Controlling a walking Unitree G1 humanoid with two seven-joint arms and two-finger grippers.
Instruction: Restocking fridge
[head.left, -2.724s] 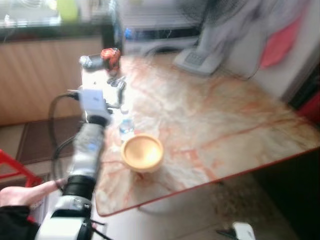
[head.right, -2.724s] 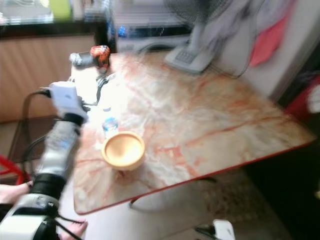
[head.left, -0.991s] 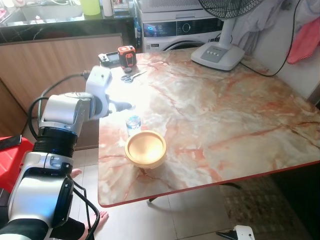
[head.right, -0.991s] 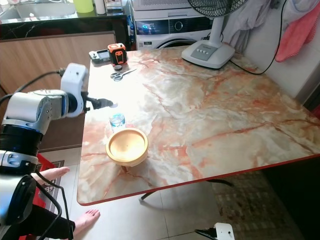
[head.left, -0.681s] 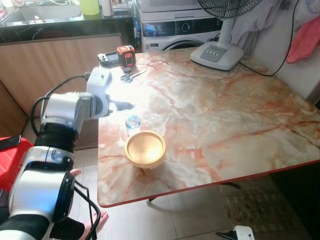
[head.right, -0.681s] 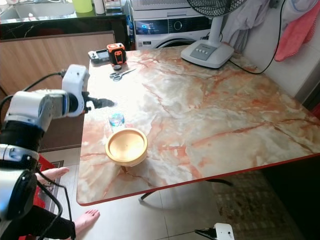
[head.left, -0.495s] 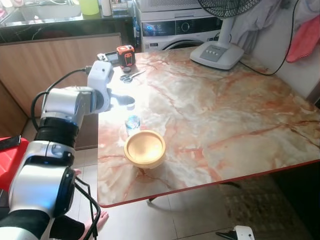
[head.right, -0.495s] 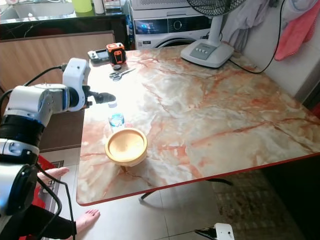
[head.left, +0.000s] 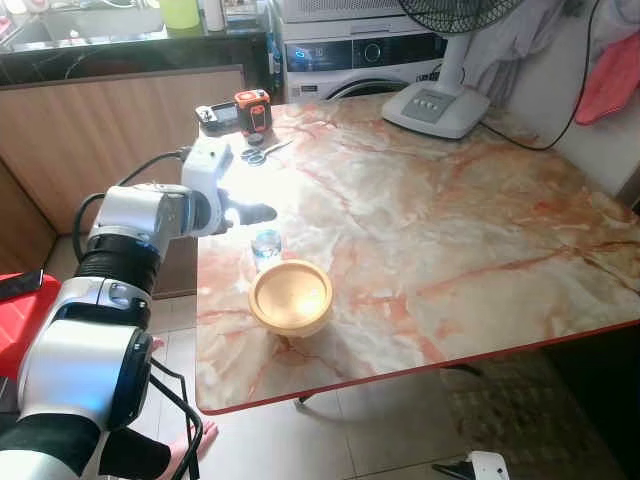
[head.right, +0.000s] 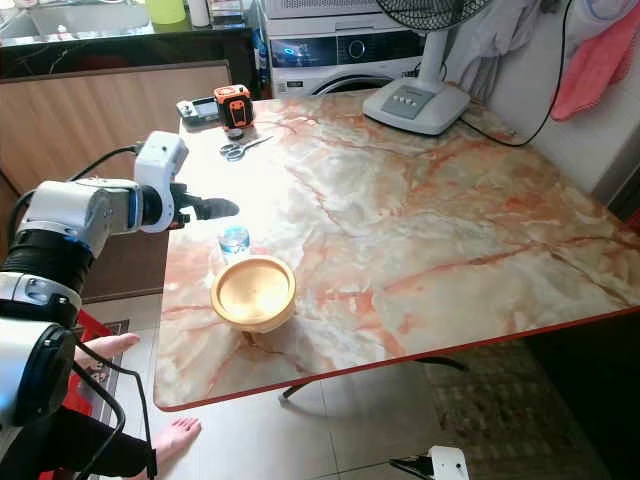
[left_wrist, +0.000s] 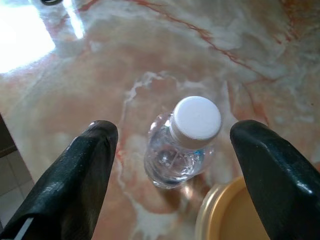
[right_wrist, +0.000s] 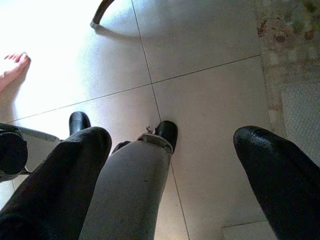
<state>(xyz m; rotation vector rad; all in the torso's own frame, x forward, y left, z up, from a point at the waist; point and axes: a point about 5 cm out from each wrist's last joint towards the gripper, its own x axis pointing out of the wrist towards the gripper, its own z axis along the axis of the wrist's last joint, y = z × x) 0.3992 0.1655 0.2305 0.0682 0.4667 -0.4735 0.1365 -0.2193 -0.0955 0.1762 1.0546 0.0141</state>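
While the orange-veined marble table (head.left: 450, 220) carries a round yellow wooden bowl (head.left: 290, 296), the left gripper (left_wrist: 172, 165) hovers spread wide above a small clear plastic water bottle (left_wrist: 182, 142) with white cap, standing beside that bowl, grasping nothing.

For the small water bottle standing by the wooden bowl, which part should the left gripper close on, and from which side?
Probably the clear body just under the white cap, coming down from above and from the table's left edge. The water bottle stands upright and the left gripper already hangs open over it, a finger either side. The wooden bowl sits close on the near side, so the fingers should stay off that side.
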